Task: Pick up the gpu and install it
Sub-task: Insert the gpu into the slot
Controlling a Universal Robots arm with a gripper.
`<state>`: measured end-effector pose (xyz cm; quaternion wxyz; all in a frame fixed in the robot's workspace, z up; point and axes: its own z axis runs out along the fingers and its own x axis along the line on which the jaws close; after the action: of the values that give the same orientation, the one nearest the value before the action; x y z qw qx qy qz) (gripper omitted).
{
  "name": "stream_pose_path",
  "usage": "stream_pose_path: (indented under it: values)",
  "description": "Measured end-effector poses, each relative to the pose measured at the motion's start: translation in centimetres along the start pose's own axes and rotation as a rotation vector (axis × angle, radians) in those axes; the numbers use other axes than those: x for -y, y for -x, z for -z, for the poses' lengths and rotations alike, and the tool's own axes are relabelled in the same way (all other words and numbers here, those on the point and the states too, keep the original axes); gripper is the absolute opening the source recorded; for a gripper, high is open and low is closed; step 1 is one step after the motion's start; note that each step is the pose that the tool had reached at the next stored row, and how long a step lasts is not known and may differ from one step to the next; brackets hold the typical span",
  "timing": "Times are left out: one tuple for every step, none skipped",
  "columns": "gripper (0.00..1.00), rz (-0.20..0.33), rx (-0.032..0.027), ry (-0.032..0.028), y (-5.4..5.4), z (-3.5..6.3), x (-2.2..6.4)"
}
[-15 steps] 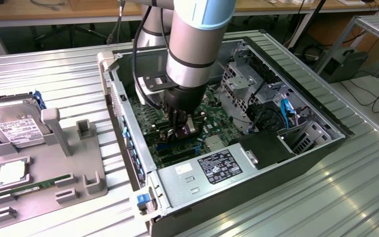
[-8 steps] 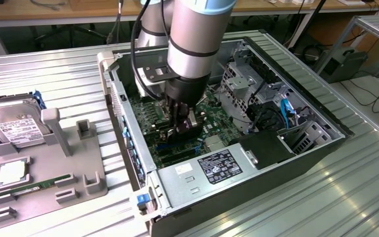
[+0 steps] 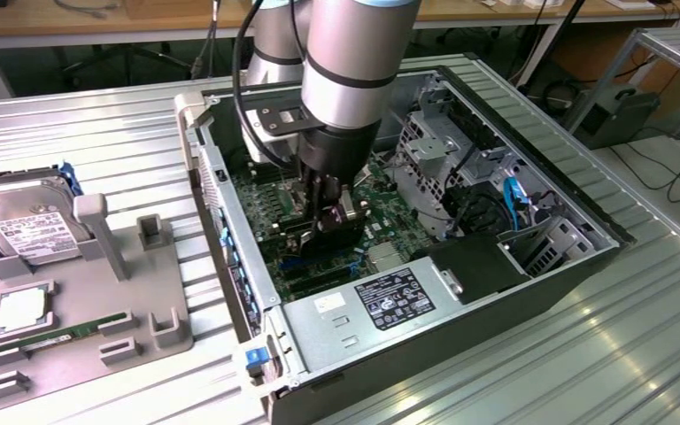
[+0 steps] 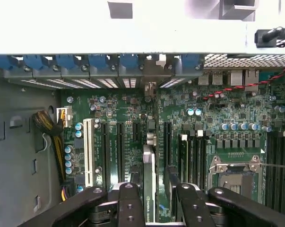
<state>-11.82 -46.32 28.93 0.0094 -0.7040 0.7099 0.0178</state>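
Open computer case (image 3: 552,266): one gpu (image 4: 149,184) edge-on over motherboard (image 4: 128,142), fingers (image 4: 130,205) part open on either side of it.

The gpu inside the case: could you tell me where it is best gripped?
Grip the gpu across its thin upper edge, coming straight down from above. It stands on edge over the motherboard, so only its flat faces offer purchase; the gripper straddles it that way.

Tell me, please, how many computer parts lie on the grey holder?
3: a white-labelled silver hard drive at the far end, a square silver processor in the middle, a narrow green memory stick nearest the camera.
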Motion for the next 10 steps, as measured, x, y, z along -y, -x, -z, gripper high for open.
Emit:
stream_pose_path:
  values:
    - [0.35,0.0,0.0,0.0,0.0,0.0,0.0]
    - [0.33,0.0,0.0,0.0,0.0,0.0,0.0]
    - [0.33,0.0,0.0,0.0001,0.0,0.0,0.0]
    - [0.26,0.0,0.0,0.0,0.0,0.0,0.0]
    - [0.2,0.0,-0.0001,0.0001,0.0,0.0,0.0]
    - [0.11,0.0,-0.0001,0.0,0.0,0.0,0.0]
    - [0.11,0.0,0.0,0.0,0.0,0.0,0.0]
    - [0.11,0.0,0.0,0.0,0.0,0.0,0.0]
    - [0.11,0.0,0.0,0.0,0.0,0.0,0.0]
    - [0.11,0.0,-0.0001,0.0,0.0,0.0,0.0]
